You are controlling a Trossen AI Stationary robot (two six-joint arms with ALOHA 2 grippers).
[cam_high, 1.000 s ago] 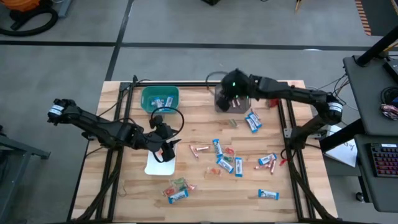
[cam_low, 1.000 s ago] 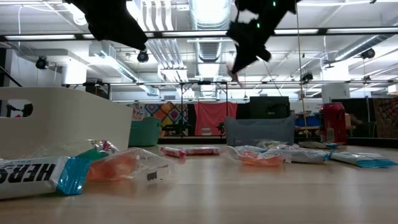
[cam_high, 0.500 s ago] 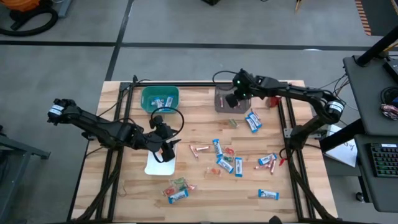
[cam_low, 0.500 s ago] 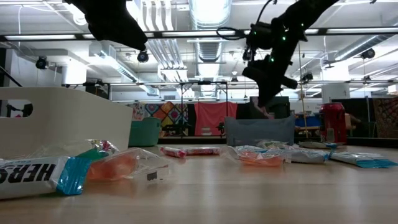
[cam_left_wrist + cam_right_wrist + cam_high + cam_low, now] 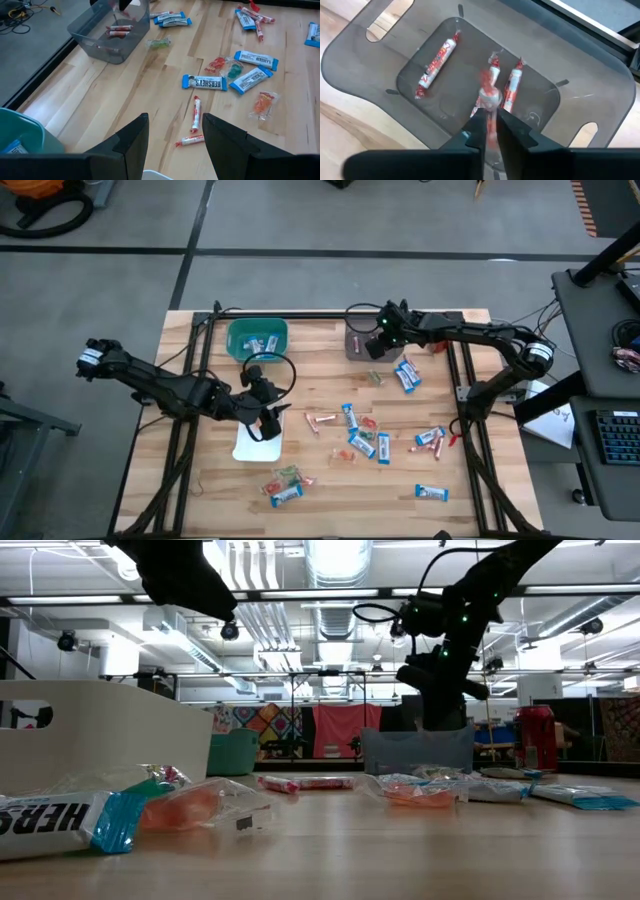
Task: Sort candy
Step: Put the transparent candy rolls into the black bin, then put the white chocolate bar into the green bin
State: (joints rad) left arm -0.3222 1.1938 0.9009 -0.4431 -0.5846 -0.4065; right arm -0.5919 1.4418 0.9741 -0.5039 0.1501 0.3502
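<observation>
Jaws of the right gripper (image 5: 490,122) barely parted over the grey bin (image 5: 380,55), pink stick (image 5: 490,95) between.

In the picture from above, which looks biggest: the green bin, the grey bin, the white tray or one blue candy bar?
1. White tray and green bin: look alike, unsure.
2. Grey bin.
3. Blue candy bar: smallest.

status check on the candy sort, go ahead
Right tool over grey bin, jaws parting, pink stick blurred between them. Left tool open over white bin. Nothing blocking.
</observation>
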